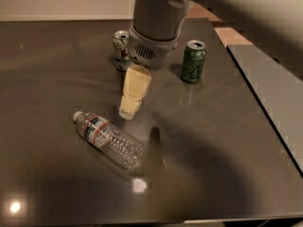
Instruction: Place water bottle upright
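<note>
Clear ribbed plastic water bottle (109,138) with a white cap lies on its side, front-left on the dark glossy counter (227,145). Cream tool (129,110) hovers near the cap end, apart from it; released or clenched, can't tell. Risk: an off-centre touch rolls the bottle on the slick top. White soda can (121,48) and green soda can (193,60) stand behind; beige wall beyond.

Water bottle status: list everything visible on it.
The water bottle is clear ribbed plastic with a white cap and a dark label edged in red bands near the neck end. It lies on its side on the dark glossy table, cap pointing to the upper left of the picture and base to the lower right, so it is not yet upright. Only the table touches it. The hand hangs just up and right of the label, apart from the bottle.
</note>
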`<state>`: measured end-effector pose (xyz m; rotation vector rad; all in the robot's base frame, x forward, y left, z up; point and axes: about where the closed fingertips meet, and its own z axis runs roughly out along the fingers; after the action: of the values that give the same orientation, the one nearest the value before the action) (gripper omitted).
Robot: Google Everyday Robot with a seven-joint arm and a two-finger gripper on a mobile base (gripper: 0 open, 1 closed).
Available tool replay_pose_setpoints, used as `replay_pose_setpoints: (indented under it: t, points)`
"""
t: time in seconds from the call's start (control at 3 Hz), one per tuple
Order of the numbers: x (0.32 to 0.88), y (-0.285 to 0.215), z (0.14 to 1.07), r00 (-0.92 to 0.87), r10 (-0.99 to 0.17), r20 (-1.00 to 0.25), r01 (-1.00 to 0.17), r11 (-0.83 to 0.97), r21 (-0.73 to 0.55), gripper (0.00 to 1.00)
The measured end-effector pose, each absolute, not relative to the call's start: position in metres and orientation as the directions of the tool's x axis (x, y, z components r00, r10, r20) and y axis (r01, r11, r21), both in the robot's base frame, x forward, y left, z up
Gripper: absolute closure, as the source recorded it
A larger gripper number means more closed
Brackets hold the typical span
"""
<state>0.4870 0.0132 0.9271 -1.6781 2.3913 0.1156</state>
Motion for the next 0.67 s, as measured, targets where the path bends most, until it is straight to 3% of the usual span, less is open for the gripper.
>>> replay_pose_setpoints:
  t: [0.67]
  points:
    - [0.457,0.078,0.898,-0.336,-0.926,-0.171,-0.937,0.347,-0.039,0.0]
